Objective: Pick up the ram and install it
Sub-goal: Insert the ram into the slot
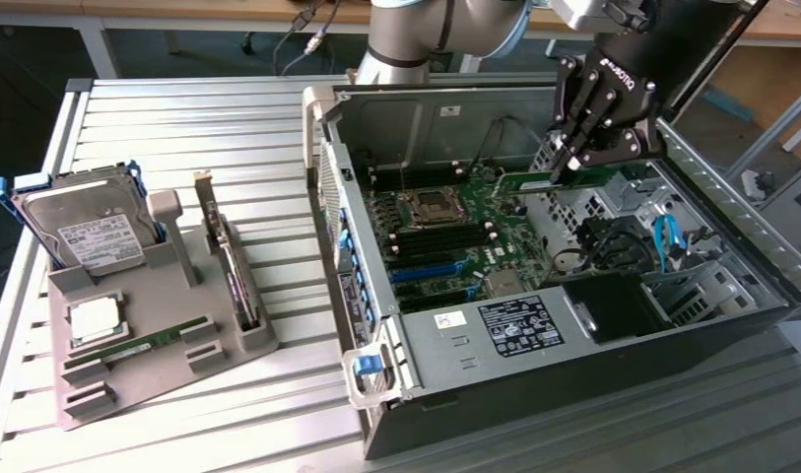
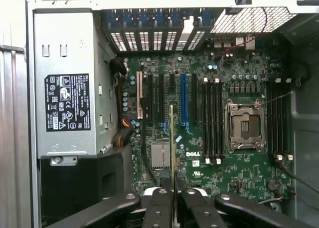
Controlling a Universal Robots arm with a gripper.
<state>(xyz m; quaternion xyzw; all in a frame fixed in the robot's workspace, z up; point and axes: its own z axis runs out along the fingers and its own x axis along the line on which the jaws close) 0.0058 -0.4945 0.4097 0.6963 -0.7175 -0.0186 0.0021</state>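
Exterior view: the black gripper (image 1: 567, 169) angles down from above into the open sheet-steel computer case (image 1: 505, 108). Its jaws stand narrow, pinching the ram (image 1: 537, 180), a thin flat green stick held above the motherboard (image 1: 466, 232).

Wrist view: the gripper (image 2: 172, 197) clamps the ram (image 2: 172, 138), seen edge-on as a slim strip over the green, slot-ridged motherboard (image 2: 239, 173).

A slatted metal table (image 1: 176, 108), wooden bench (image 1: 176, 12) behind.
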